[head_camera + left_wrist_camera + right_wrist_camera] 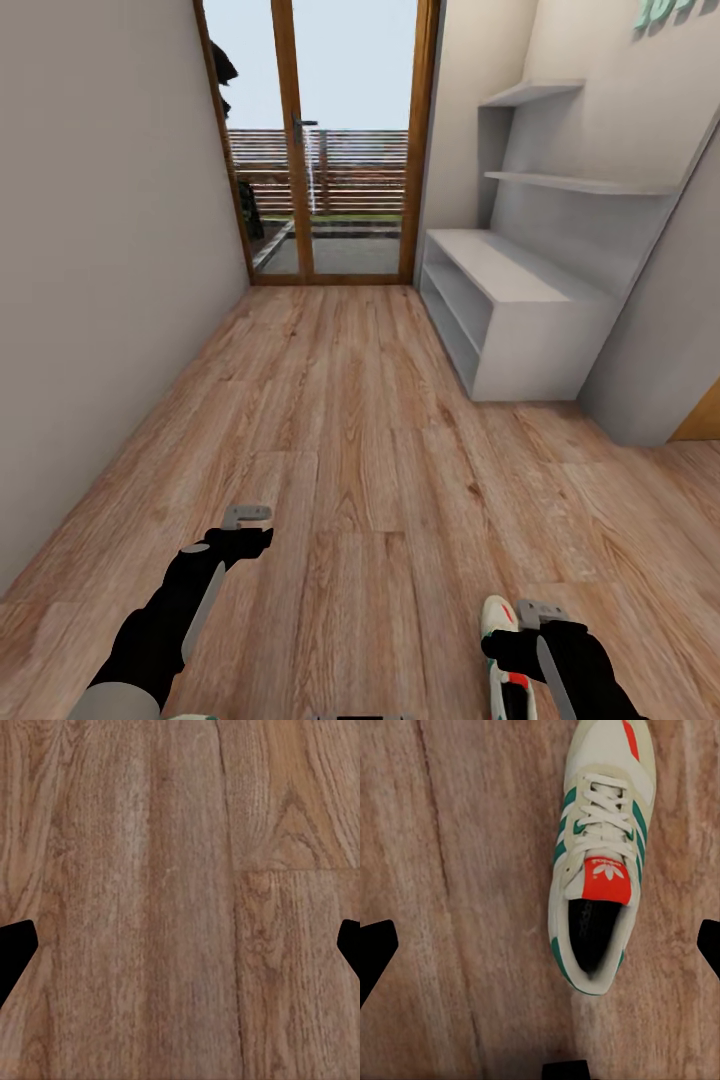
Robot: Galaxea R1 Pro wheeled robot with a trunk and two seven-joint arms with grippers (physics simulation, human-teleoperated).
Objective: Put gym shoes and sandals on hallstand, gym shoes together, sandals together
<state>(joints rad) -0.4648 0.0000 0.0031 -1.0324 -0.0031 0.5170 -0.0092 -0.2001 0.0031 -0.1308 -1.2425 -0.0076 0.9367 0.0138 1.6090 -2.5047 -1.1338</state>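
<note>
One gym shoe (497,640), cream-white with green stripes and a red tongue tag, lies on the corridor floor (360,440) at the near right. My right gripper (540,615) hovers just above and beside it, open, with nothing between its fingers. The right wrist view looks straight down on the gym shoe (596,855), which lies off to one side of the right gripper (540,952). My left gripper (245,520) hangs open over bare planks at the near left; in its wrist view the left gripper (180,952) has only wood beneath it. The hallstand (510,290) stands against the right wall, shelves bare. The sandals are out of view.
A wood-framed glass door (320,150) closes the corridor's far end. A plain wall (100,300) runs along the left. Two staggered wall shelves (560,140) hang above the hallstand, and a grey wall corner (660,360) juts out just past its near end.
</note>
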